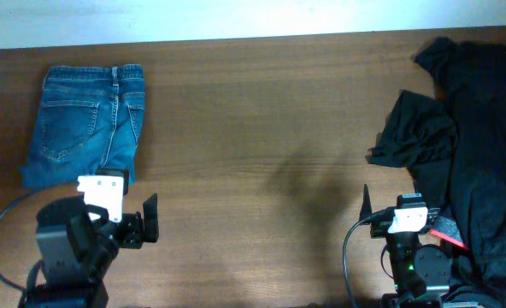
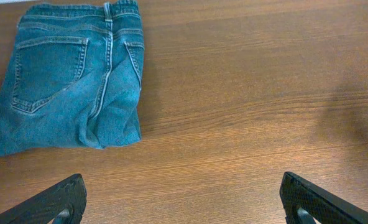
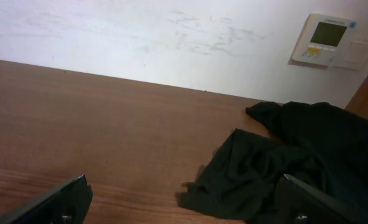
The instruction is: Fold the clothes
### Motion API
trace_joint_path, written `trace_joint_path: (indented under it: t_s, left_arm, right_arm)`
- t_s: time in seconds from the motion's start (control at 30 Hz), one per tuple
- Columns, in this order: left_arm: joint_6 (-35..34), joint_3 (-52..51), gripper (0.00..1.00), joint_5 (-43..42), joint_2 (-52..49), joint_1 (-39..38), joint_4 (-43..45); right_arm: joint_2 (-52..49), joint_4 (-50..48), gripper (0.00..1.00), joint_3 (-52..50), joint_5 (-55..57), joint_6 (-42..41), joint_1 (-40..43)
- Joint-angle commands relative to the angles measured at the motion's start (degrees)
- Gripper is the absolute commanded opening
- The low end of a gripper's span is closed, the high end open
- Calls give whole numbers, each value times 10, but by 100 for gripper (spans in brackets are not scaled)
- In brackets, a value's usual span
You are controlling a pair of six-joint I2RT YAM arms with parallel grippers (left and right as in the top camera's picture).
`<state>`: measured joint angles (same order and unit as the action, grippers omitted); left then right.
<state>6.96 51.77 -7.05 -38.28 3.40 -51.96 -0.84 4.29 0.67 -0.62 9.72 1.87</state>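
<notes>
Denim jeans (image 2: 72,74) folded, ahead of left fingers (image 2: 53,202) (spread, empty).

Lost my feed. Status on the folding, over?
Left end effector, right end effector open, empty. Jeans folded, left side. Black clothes heaped right, unfolded.

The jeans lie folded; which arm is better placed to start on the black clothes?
Likely right: the right pincer stands open just beside the black clothes, while the left pincer, also open, is across the table near the folded jeans.
</notes>
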Motion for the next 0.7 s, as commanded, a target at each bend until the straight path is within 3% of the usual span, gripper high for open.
trace_joint_path:
  t_s: [0.0,0.17,0.43,0.67]
  left_arm:
    - [15,-31,99,19,41,1,0]
    - [15,-129,99,19,125,1,25]
    - [15,-318,99,19,282,1,232]
    - [15,-423,99,20,374,1,368]
  right_arm:
    - [5,2,99,-3,7,3,-3]
    - [5,2,99,-3,7,3,-3]
    - [5,2,99,-3,7,3,-3]
    - [5,2,99,-3,7,3,-3]
